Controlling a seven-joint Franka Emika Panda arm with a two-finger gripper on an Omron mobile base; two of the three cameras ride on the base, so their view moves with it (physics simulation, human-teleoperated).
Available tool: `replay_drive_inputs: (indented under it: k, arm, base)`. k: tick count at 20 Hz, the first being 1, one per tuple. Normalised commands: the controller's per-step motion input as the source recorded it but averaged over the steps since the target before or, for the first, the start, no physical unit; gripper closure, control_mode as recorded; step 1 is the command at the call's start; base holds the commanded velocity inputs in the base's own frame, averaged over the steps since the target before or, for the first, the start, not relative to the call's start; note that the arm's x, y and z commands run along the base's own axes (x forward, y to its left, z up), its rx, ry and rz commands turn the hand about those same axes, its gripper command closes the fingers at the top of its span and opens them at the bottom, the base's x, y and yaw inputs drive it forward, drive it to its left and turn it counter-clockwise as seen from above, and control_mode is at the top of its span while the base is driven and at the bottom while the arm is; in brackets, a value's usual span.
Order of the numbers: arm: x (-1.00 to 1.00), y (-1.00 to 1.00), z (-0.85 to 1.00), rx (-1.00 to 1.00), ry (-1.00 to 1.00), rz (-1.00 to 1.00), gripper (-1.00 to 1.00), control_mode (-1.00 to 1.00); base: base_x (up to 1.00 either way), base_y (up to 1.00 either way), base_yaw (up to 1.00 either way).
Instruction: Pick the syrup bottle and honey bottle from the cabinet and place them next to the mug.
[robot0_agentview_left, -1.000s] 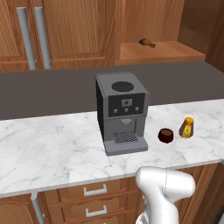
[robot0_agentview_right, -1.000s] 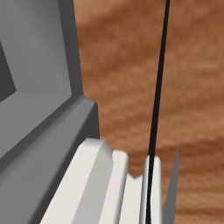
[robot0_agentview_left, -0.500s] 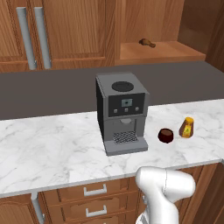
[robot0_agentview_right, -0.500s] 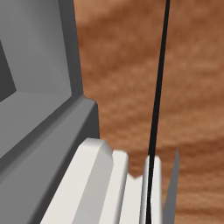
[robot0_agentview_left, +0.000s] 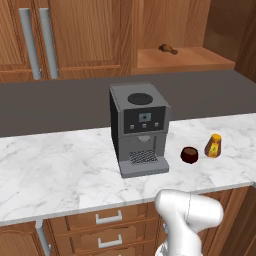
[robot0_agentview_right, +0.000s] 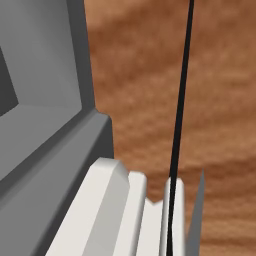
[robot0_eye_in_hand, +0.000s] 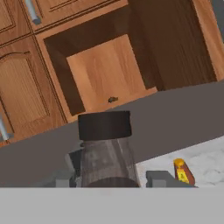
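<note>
Claw clamped on syrup bottle at mid-body, cap up. Rigid, smooth, likely slippery, bottom-heavy. Honey bottle on bench beside mug.

counter: white marble | backsplash: grey | drawers: wood, probably

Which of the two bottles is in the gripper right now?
The syrup bottle, the dark one with the black cap, sits between the gripper's fingers. The orange honey bottle already stands on the counter beside the mug.
</note>
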Motion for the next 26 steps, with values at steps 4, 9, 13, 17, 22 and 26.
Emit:
replay_drive_inputs:
  k: [4,9,13,17,22,26]
  arm:
    - [0.06,0.86,-0.88,-0.09,-0.32,0.00,1.00,-1.00]
    - [0.66,0.82,-0.76,-0.06,-0.20,0.00,1.00,-1.00]
    - [0.96,0.43,-0.81,-0.01,-0.23,0.00,1.00,-1.00]
    - [0.65,-0.60,-0.47,0.00,-0.40,-0.05,1.00,-1.00]
    - [0.94,-0.42,-0.65,0.00,-0.41,-0.02,1.00,-1.00]
    - [1.00,-0.05,-0.65,0.00,-0.40,0.00,1.00,-1.00]
  base:
    - [0.00,0.00,0.00]
    - [0.00,0.00,0.00]
    - [0.00,0.00,0.00]
    - [0.00,0.00,0.00]
    - [0.00,0.00,0.00]
    - [0.00,0.00,0.00]
